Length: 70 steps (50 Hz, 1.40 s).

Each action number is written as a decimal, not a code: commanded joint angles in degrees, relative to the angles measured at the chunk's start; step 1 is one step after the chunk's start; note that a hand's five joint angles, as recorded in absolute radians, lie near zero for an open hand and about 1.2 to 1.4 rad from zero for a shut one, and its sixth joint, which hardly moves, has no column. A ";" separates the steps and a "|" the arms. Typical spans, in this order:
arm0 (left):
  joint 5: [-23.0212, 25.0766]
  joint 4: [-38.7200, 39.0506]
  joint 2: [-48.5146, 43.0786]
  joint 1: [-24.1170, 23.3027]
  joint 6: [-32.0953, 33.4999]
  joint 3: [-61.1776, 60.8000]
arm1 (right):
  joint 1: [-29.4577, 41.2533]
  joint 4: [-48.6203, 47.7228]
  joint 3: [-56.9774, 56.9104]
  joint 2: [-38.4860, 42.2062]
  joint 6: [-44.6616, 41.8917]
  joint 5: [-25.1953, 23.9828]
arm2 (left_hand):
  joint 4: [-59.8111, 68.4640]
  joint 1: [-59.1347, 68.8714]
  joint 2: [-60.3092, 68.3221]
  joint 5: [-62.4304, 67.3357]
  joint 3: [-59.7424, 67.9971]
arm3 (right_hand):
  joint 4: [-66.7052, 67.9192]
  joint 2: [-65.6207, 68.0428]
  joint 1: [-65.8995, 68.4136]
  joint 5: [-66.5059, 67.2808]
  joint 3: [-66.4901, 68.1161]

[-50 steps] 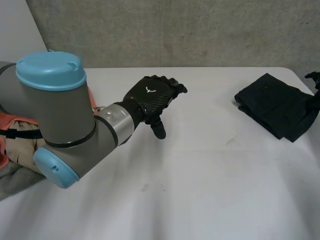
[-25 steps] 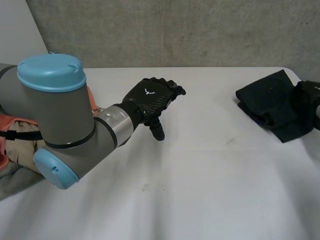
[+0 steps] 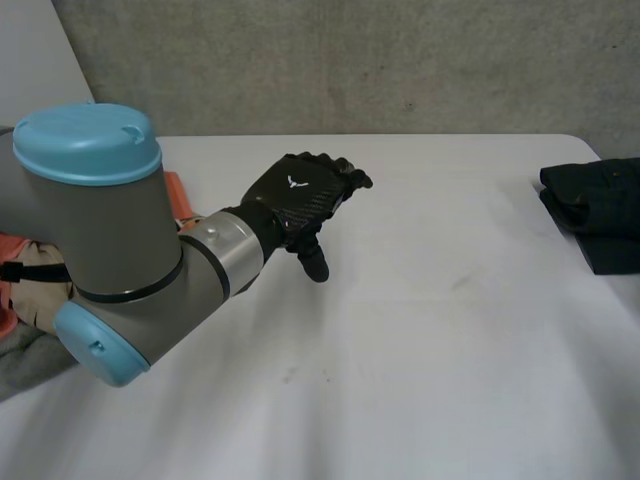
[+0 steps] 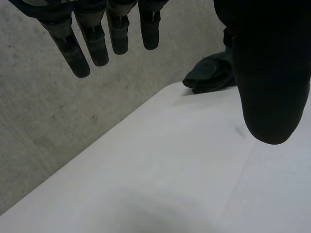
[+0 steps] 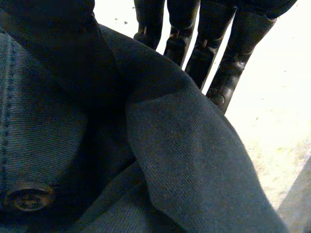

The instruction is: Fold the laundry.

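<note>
At the table's left edge a pile of laundry is lying in a heap, orange, beige and grey cloth bunched together, partly behind the left arm. That arm is reaching forward and inward from the pile across the white table, its grey elbow joint bulking large in the head view. The left hand is hovering over the bare middle-left of the tabletop with its back turned up, holding nothing. Its fingers are hanging straight and slightly apart, side by side, and its thumb is standing well clear of them, pointing down toward the table. Beyond the table a grey concrete wall is running across the whole back. Farther right the tabletop is lying bare as far as the dark blue garment, which is sitting folded at the table's far right edge, partly cut off by the head view's border; the left wrist view is catching it as a small dark bundle past the left thumb. The right hand is on this garment. Its fingers are lying straight and close together on the far side of a raised fold, its thumb is pressing on the near side, and the fold is being pinched between them. A dark button is showing on the cloth below the thumb.
</note>
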 commanded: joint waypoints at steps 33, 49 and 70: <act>-15.90 10.74 10.82 22.70 14.12 -2.54 | 20.34 -32.28 75.18 -60.98 -26.71 -29.54 | -0.54 -0.45 -0.74 -1.26 -1.59 | -58.05 -56.33 -49.94 -54.85 -56.50; -16.34 9.43 -4.91 44.33 35.76 -5.70 | 29.50 -12.94 81.07 -55.98 -40.33 -28.32 | -1.21 -1.12 -1.42 -1.93 -2.26 | -58.05 -56.33 -49.94 -54.85 -56.50; -19.86 15.40 -10.36 48.91 39.45 -8.70 | 28.79 -13.11 82.66 -55.10 -40.60 -27.70 | 51.48 51.57 51.28 50.77 50.43 | -58.05 -56.33 -49.94 -54.85 -56.50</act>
